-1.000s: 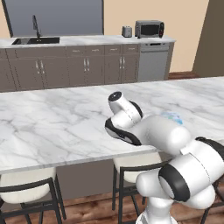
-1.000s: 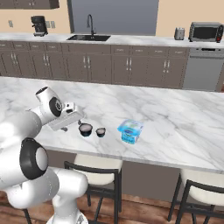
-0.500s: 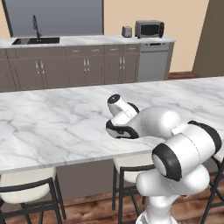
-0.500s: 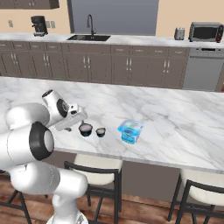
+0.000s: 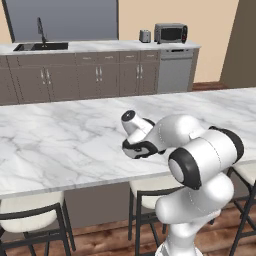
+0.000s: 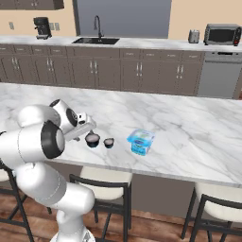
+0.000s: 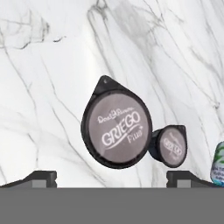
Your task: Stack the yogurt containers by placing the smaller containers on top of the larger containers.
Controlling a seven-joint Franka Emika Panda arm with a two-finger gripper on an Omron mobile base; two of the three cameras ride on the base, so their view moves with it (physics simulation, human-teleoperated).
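- Stacking is not yet happening: both yogurt cups are sitting side by side on the marble table (image 6: 189, 127), near its front edge, each on its own.
- The larger yogurt cup (image 7: 116, 129), lidded with a grey "Griego" foil top, is standing just beside the smaller yogurt cup (image 7: 171, 145); from the hand view they are looking nearly touching, though I cannot tell whether they actually are.
- The claw (image 7: 112, 177) is hanging low over the larger cup with its fingers spread wide apart and gripping nothing.
- A blue-and-white carton (image 6: 141, 142) is resting a little way off to the side of the smaller cup, apart from both.
- What is left, as I am judging it, is everything: closing on the smaller cup, lifting it, and setting it down on the larger cup's lid.
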